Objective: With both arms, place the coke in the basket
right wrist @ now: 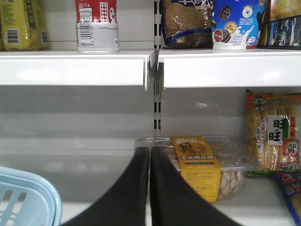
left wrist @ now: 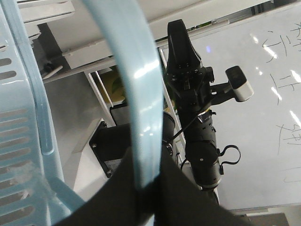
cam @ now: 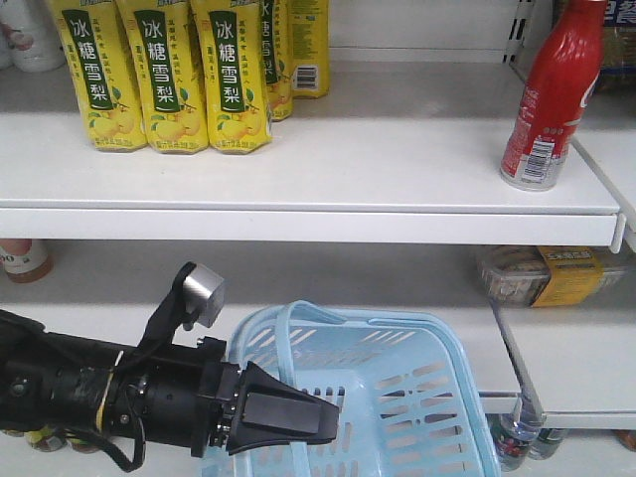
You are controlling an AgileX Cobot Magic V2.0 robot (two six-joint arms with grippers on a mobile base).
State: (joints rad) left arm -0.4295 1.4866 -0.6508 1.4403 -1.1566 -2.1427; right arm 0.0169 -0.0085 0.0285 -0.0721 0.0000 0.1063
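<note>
The coke (cam: 552,99), a red bottle with white lettering and a silver base, stands upright at the right end of the upper shelf; its lower part (right wrist: 98,28) shows at the top left of the right wrist view. The light blue basket (cam: 437,397) hangs low in the middle. My left gripper (cam: 333,422) is shut on the basket's thin handle (left wrist: 136,94), which runs between its jaws (left wrist: 145,162). My right gripper (right wrist: 149,150) is shut with nothing in it, below the coke's shelf and right of the basket's corner (right wrist: 33,200). The right arm (left wrist: 195,108) also shows in the left wrist view.
Yellow pear-drink bottles (cam: 164,79) stand in a row on the upper shelf's left. A clear snack box with a yellow label (right wrist: 200,165) lies on the lower shelf ahead of my right gripper. Snack bags (right wrist: 273,132) and biscuit packs (right wrist: 188,21) fill the neighbouring shelves.
</note>
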